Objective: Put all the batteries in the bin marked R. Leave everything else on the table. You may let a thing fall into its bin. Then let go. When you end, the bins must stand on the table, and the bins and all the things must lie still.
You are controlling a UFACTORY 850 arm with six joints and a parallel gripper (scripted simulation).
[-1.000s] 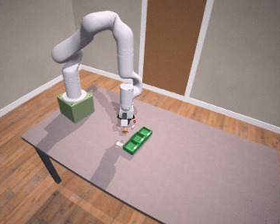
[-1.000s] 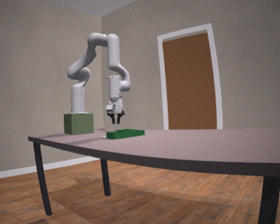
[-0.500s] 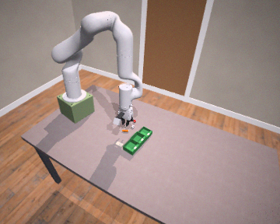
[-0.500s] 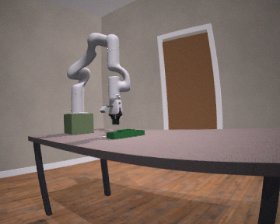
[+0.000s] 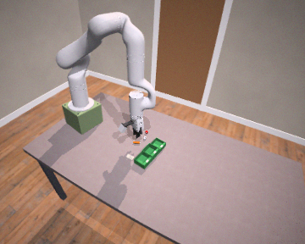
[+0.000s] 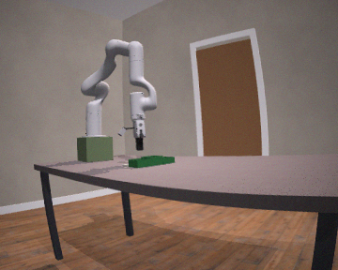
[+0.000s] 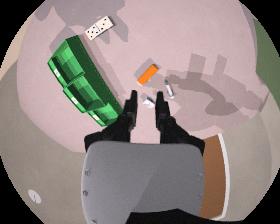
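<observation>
My gripper (image 5: 137, 135) hangs a little above the table, just left of the green three-compartment bin (image 5: 150, 152). Its fingers stand partly open with nothing held between them. An orange battery (image 5: 136, 143) lies on the table just ahead of the fingertips and shows in the wrist view (image 7: 148, 74). A small white block (image 7: 148, 102) lies on the table below the gap between the fingers, and a grey piece (image 7: 169, 88) lies to its right. A small red and white thing (image 5: 146, 132) lies beside the gripper. I cannot read the bin marks.
A white spotted tile (image 7: 99, 27) lies near the bin's end, also visible in the top view (image 5: 129, 157). The arm's green base block (image 5: 82, 115) stands at the table's back left corner. The bin shows low on the table in the exterior view (image 6: 151, 161).
</observation>
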